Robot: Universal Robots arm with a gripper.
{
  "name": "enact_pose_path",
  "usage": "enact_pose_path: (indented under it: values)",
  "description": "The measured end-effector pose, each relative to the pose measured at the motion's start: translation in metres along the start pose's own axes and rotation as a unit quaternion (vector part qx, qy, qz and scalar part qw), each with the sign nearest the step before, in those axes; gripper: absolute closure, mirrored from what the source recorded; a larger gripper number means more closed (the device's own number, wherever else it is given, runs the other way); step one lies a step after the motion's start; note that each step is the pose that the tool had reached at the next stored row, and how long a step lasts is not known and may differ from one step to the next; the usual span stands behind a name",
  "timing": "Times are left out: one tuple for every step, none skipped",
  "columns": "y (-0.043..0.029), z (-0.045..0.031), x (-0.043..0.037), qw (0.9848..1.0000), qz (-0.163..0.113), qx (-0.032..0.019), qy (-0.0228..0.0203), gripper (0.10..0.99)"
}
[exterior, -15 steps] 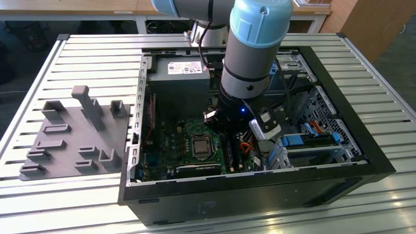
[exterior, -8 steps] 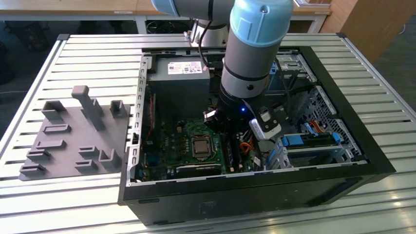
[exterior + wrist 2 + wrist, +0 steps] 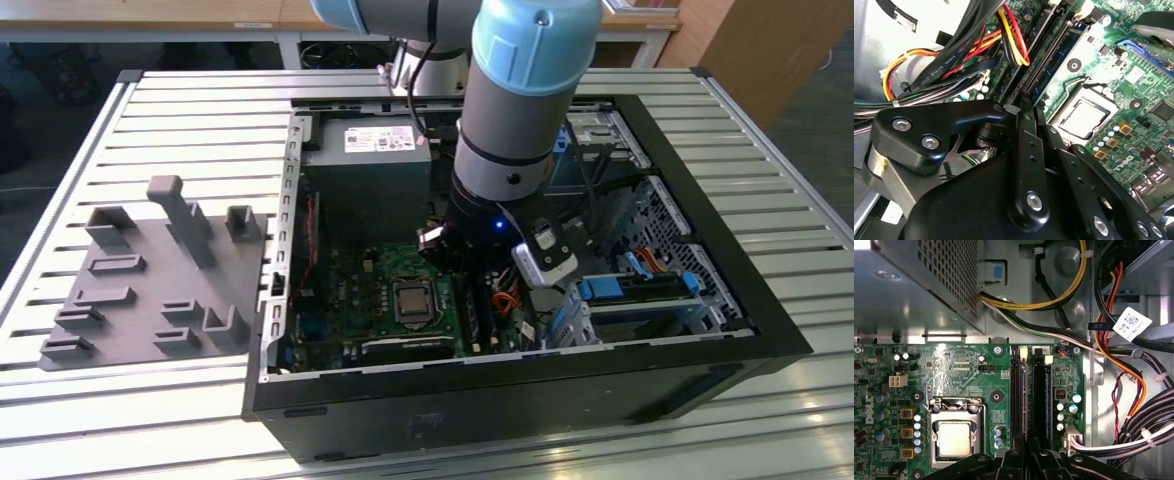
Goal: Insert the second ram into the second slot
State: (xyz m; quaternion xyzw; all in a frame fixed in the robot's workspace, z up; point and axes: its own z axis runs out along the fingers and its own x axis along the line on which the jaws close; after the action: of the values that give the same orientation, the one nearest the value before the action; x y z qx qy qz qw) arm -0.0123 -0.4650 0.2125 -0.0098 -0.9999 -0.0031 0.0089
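Observation:
A thin blue ram stick (image 3: 1056,62) stands on edge along the black memory slots (image 3: 1039,400) beside the processor socket (image 3: 954,437). Its near end runs in under my gripper (image 3: 1014,107), whose black fingers are drawn together. In the first wrist view the fingertips (image 3: 1011,460) sit low over the two parallel slots, with a thin blue edge (image 3: 1025,400) between the slots. I cannot tell which slot the stick is in, or how deep. In the exterior view the arm reaches down into the open computer case (image 3: 747,330), with the gripper (image 3: 477,300) just above the green board.
Bundles of coloured and black cables (image 3: 1004,40) crowd one side of the slots, also seen in the first wrist view (image 3: 1134,390). The grey power supply (image 3: 367,170) sits in the case's far left corner. Blue drive-bay clips (image 3: 641,285) lie toward the exterior view's right. A grey holder block (image 3: 147,280) lies outside the case.

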Motion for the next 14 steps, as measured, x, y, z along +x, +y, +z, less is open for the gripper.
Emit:
enact_pose_path:
  values:
    - [0.0,0.0,0.0,1.0,0.0,0.0022,0.0,0.945]
    - [0.0,0.0,0.0,1.0,0.0,0.0039,0.0001,0.945]
    - [0.0,0.0001,0.0,1.0,0.0,0.005,0.0001,0.945]
    - [0.0,0.0,0.0001,1.0,0.0,0.0056,0.0001,0.945]
    - [0.0,0.0,0.0,1.0,0.0,0.0058,0.0001,0.945]
    - [0.0,-0.0001,0.0001,1.0,0.0,0.0059,0.0001,0.945]
    - [0.0,-0.0001,0.0001,1.0,0.0,0.0059,0.0001,0.945]
    - [0.0,0.0,0.0001,1.0,0.0,0.006,0.0002,0.945]
    - [0.0,0.0003,0.0,1.0,0.0,0.0059,0.0002,0.945]
    - [0.0,0.0006,0.0,1.0,0.0,0.0059,0.0002,0.945]
    - [0.0,0.0008,0.0,1.0,0.0,0.0059,0.0002,0.945]
    - [0.0,0.001,0.0001,1.0,0.0,0.0059,0.0002,0.945]
    - [0.0,0.0011,0.0001,1.0,0.0,0.0059,0.0003,0.945]
    - [0.0,0.0012,0.0001,1.0,0.0,0.0059,0.0003,0.945]
